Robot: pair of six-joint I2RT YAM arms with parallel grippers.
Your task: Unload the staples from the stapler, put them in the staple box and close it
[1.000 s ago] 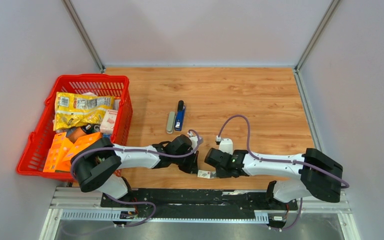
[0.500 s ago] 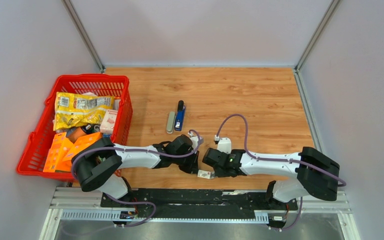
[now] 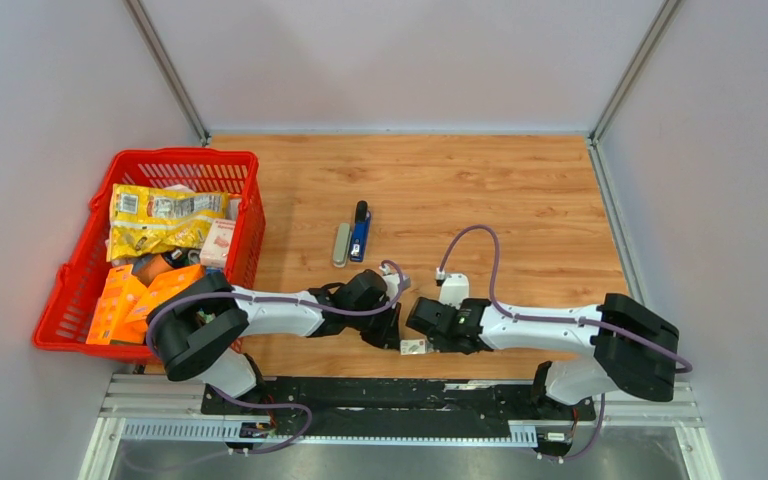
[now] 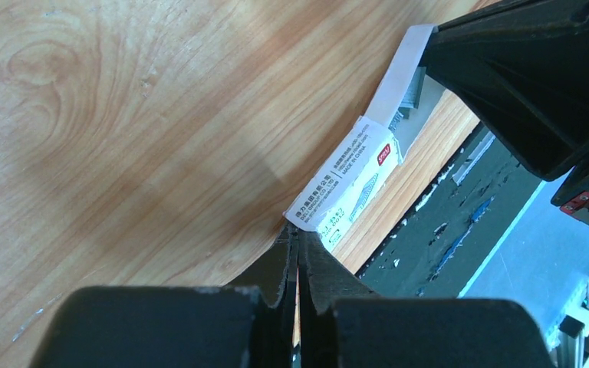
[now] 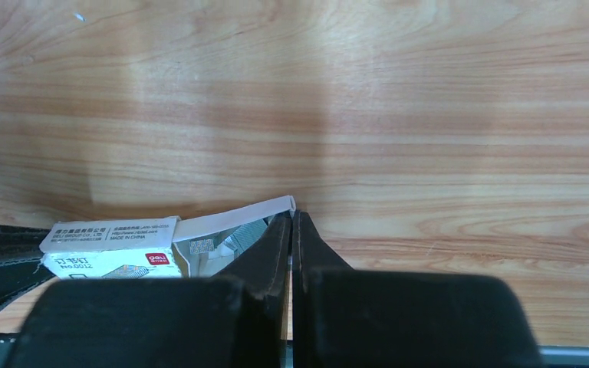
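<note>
The blue and black stapler [image 3: 360, 232] lies mid-table beside a grey bar [image 3: 341, 245], away from both arms. Near the front edge a small white staple box [image 3: 415, 347] [image 4: 353, 180] [image 5: 111, 245] lies between my two grippers. Its flap [image 5: 234, 217] [image 4: 399, 73] stands open, and grey staples [image 5: 241, 236] [image 4: 410, 98] show inside. My left gripper [image 3: 396, 339] [image 4: 294, 230] is shut, its tips touching the box's closed end. My right gripper [image 3: 428, 338] [image 5: 292, 217] is shut too, with its tips at the flap's free edge and nothing seen between the fingers.
A red basket [image 3: 185, 157] full of snack packets stands at the left of the table. The table's front edge and the black rail [image 4: 460, 230] run just beside the box. Grey walls enclose the table at the back and on both sides.
The right gripper has barely moved and the left gripper has edged right. The box has shifted slightly right between them. The stapler has not moved.
</note>
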